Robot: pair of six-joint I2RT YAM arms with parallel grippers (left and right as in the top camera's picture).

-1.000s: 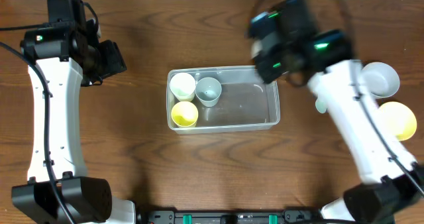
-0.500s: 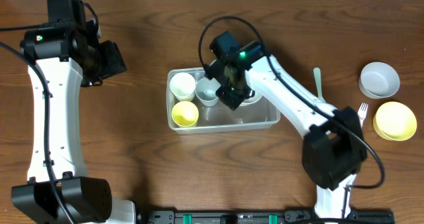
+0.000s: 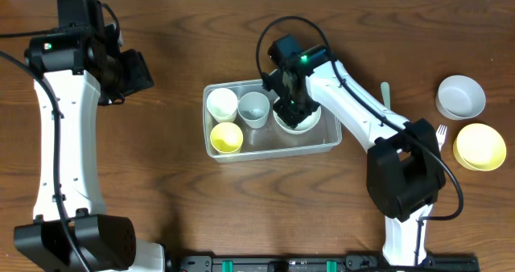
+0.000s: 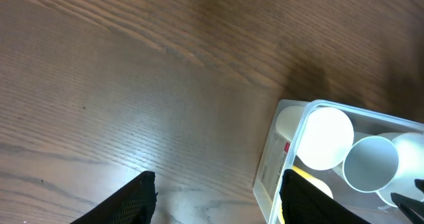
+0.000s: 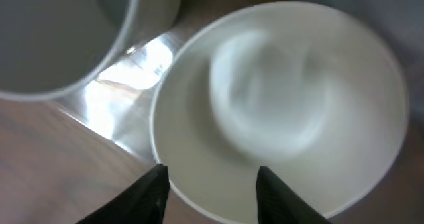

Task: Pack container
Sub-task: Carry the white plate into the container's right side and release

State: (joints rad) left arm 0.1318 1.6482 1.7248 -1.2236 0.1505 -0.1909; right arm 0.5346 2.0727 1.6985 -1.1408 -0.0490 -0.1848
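The clear container point(image 3: 331, 141) stands at the table's middle and holds a white cup point(image 3: 221, 103), a grey cup point(image 3: 254, 109), a yellow cup point(image 3: 225, 137) and a white bowl point(image 3: 302, 121). My right gripper point(image 3: 291, 107) is inside the container, right over the bowl. In the right wrist view its jaws point(image 5: 211, 184) are apart and straddle the white bowl's point(image 5: 285, 98) rim, next to the grey cup point(image 5: 59, 32). My left gripper point(image 3: 133, 71) is open and empty over bare wood left of the container point(image 4: 301, 134); its fingers point(image 4: 215, 197) hold nothing.
A white bowl point(image 3: 461, 96) and a yellow bowl point(image 3: 479, 146) sit at the right edge. A white fork point(image 3: 441, 133) lies beside them. A pale green utensil point(image 3: 385, 95) lies right of the container.
My right arm swung in from the right to the container and brought the white bowl down into its right half. The left arm has not moved.
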